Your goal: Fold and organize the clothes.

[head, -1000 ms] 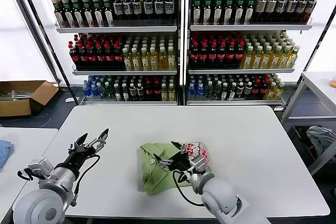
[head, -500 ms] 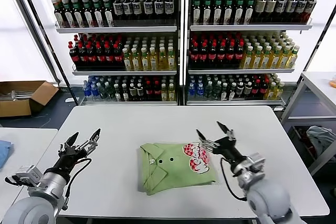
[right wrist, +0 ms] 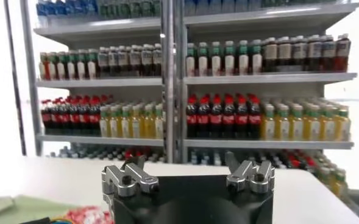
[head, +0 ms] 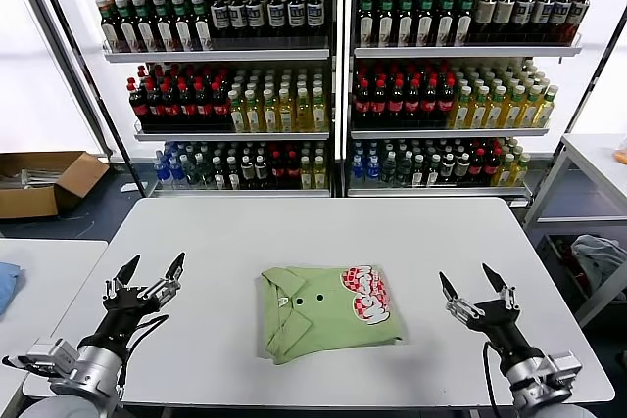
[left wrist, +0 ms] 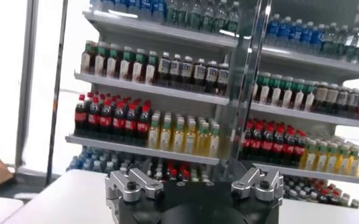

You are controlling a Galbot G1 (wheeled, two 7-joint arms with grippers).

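Worktop (head: 294, 227) carries everything we are concerned with. On our left, the left gripper (head: 147, 276) hovers with jaws wide and empty, well apart from the polo shirt (head: 328, 310). That shirt lies folded mid-worktop between both arms, long axis across us, collar toward the left, red-and-white print toward the right. The right gripper (head: 475, 293) hovers beyond the print edge, jaws also wide and empty, seemingly slightly nearer than the left. Our wrist views mostly face the bottle shelves (head: 338, 75), so the fold's underside stays hidden.
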